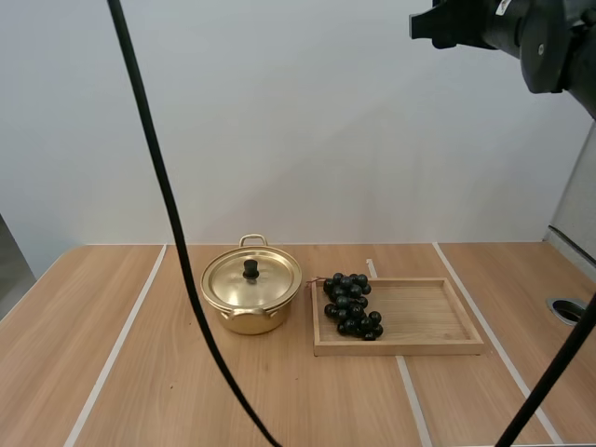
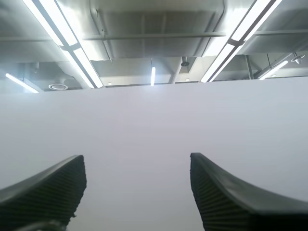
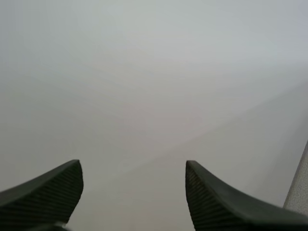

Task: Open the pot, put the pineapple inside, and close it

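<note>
right arm (image 1: 545,37): raised high over the table (image 1: 140,372)
left gripper (image 2: 136,163): tilted upward, jaws spread, holding nothing
right gripper (image 3: 133,168): jaws spread, holding nothing
pot (image 1: 250,321): high view, lid (image 1: 268,281) on, just beside tray (image 1: 419,317)
grapes (image 1: 351,303): high view, at tray's pot-side end

1. One pot (image 1: 244,321), gold in colour, with two loop handles, one at its far side and one at its near side.
2. One lid (image 1: 268,285), with one black knob (image 1: 250,269) on it.
3. One bunch of grapes (image 1: 351,304); the dark berries crowd together too closely to count singly.
4. One tray (image 1: 433,317), wooden, with a single compartment.
5. One table (image 1: 140,391).
6. Two grippers, the left gripper (image 2: 137,166) and the right gripper (image 3: 132,168), each with two black fingers (image 2: 48,192), four fingers in all.
</note>
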### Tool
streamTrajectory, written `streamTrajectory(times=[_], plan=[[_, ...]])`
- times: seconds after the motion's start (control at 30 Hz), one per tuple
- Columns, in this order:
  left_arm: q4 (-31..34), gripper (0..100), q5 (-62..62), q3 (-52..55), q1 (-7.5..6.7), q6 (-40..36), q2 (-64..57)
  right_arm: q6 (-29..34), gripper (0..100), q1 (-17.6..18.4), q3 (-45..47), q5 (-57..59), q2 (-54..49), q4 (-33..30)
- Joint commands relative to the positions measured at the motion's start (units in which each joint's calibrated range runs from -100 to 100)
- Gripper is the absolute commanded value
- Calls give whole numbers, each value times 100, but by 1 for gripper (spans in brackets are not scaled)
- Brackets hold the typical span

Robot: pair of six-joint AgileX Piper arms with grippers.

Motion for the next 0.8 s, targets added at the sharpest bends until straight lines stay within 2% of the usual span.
streamTrajectory(times=[0.0, 0.17, 0.4, 0.5, 0.57, 0.77], plan=[[-50, 100, -2, 882, 4, -55, -677, -33, 100, -23, 8, 21, -86, 59], [-48, 100, -35, 2324, 4, -55, -1762, -33, 100, -23, 8, 551, -86, 396], [-48, 100, -964, 3974, 10, -45, -2832, -33, 100, -23, 8, 1141, -159, 656], [-48, 100, -991, 4596, 86, 173, -3057, -44, 100, -23, 78, 1398, -293, 791], [-48, 100, -1161, 5010, 162, 391, -3087, -44, 100, -23, 298, 1361, -486, 871], [-378, 100, -2181, 5926, 161, 380, -3131, -196, 100, -23, 1721, 558, -1570, 951]])
